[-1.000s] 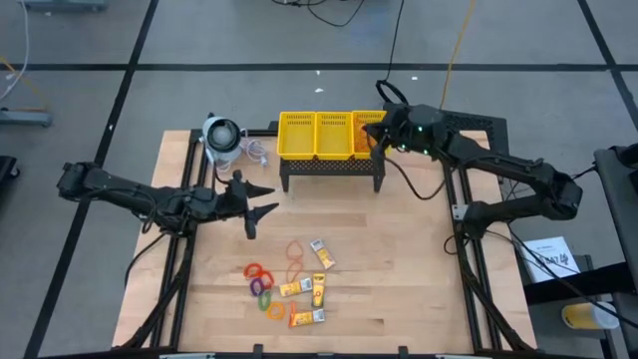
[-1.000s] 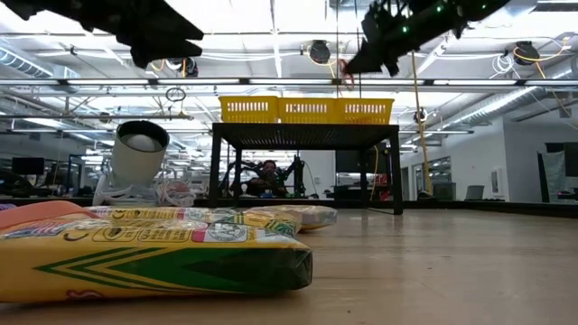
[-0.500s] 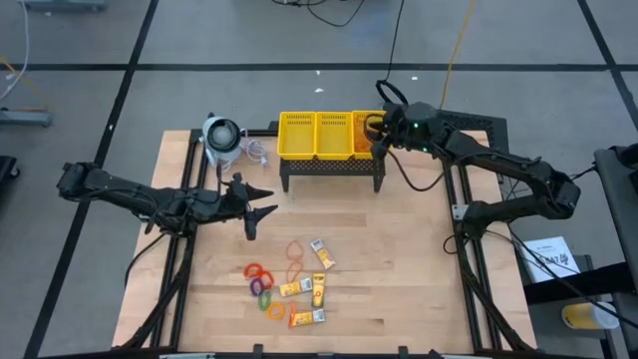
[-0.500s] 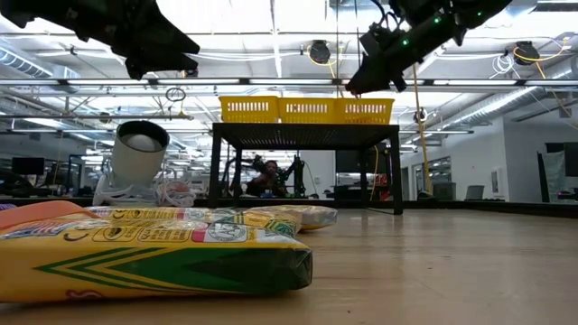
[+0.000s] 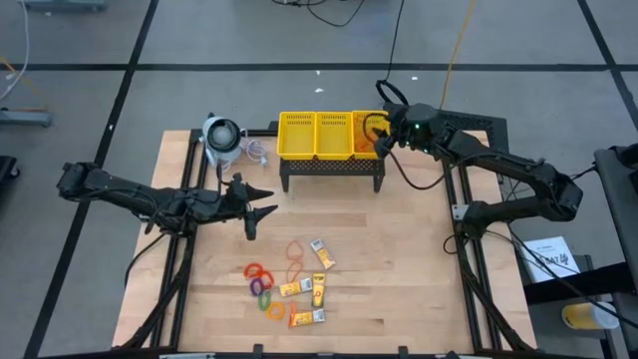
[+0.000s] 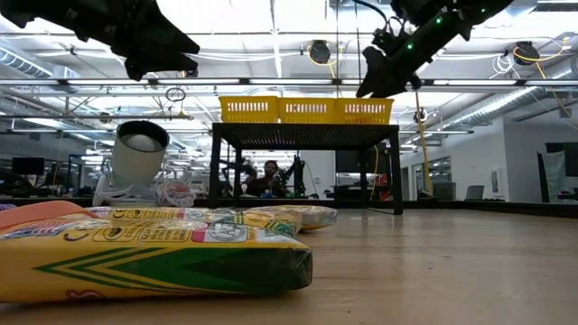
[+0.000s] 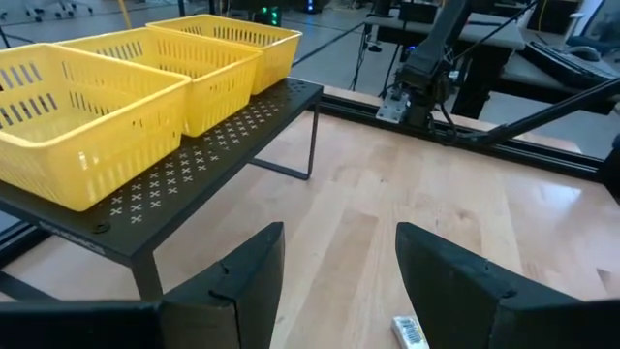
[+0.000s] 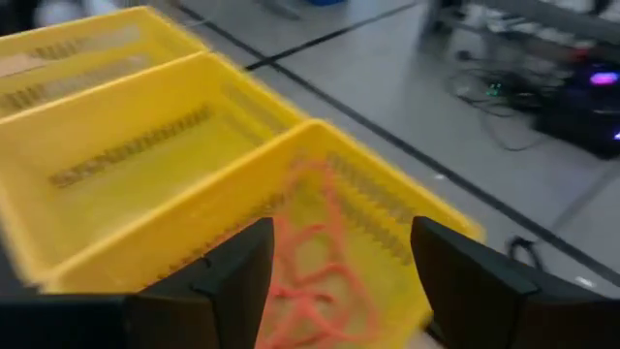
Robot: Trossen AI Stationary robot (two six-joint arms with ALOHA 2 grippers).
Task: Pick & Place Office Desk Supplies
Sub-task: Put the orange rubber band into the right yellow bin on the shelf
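Your right gripper (image 8: 334,281) has just spread wide, empty, dropping thin orange rubber-band loops (image 8: 315,267) into the yellow mesh basket (image 5: 332,137)'s end compartment; left gripper (image 7: 339,281) hovers part-open, empty, so fetch another.

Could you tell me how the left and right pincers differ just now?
The left pincer hovers over bare wooden table, away from the yellow mesh three-compartment basket; the right pincer sits at the basket's end compartment, above orange rubber-band loops. Both are open and hold nothing.

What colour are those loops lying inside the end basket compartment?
Orange rubber-band loops, clearest in the right wrist view, between the right gripper's open fingers.
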